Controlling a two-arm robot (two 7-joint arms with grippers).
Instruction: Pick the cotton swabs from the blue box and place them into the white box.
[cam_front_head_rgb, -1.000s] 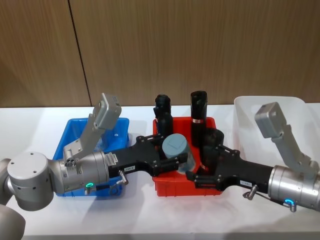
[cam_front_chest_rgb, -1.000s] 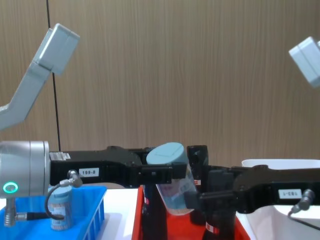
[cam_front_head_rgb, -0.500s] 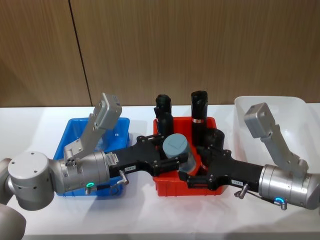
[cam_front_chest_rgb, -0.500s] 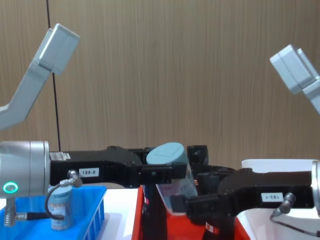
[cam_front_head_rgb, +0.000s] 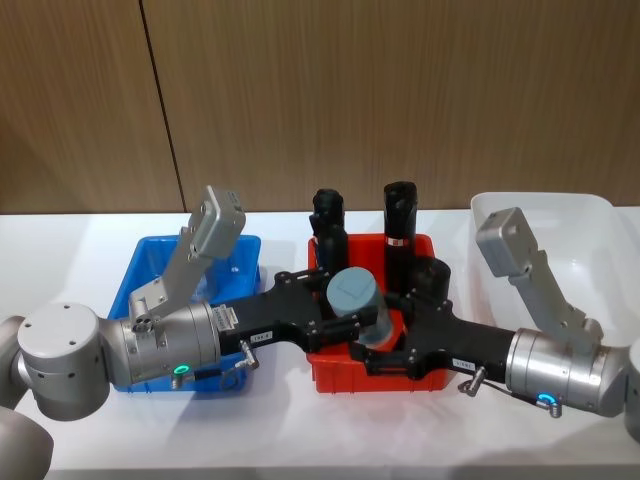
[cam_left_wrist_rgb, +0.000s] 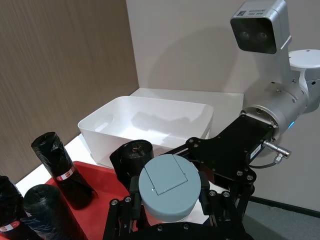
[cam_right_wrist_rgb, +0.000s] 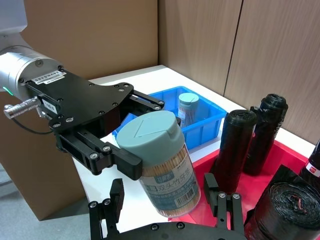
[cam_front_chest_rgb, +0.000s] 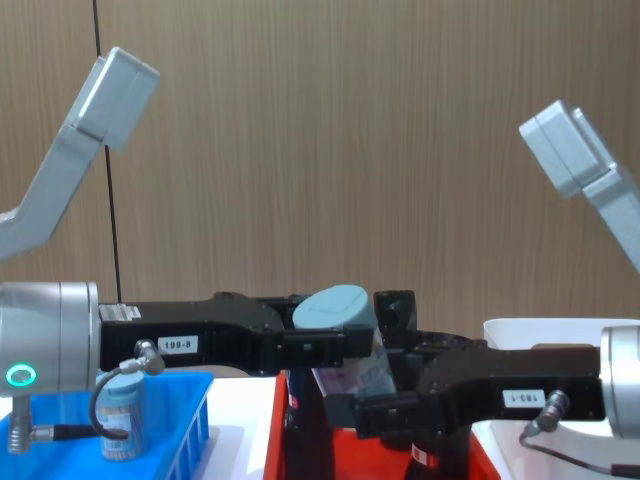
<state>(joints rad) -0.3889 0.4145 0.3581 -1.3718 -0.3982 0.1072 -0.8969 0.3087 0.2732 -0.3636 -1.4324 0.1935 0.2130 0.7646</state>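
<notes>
Handing the cotton swabs (cam_front_head_rgb: 353, 293) across, above the red tray (cam_front_head_rgb: 335, 374).
Left end effector (cam_front_head_rgb: 352, 314) clamps the tub below its lid; right end effector (cam_right_wrist_rgb: 165, 201), open, straddles its base. Releasing before that one closes would likely drop it into the tray.

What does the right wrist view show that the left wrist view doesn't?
Right wrist view: the blue box with a second cotton swab tub standing in it, and the label side of the held tub. Left wrist view: the white box, beside the red tray. Both: the held tub, gripped near its lid by the left gripper, with the open right gripper on either side of its lower part, plus black rolls in the red tray.
</notes>
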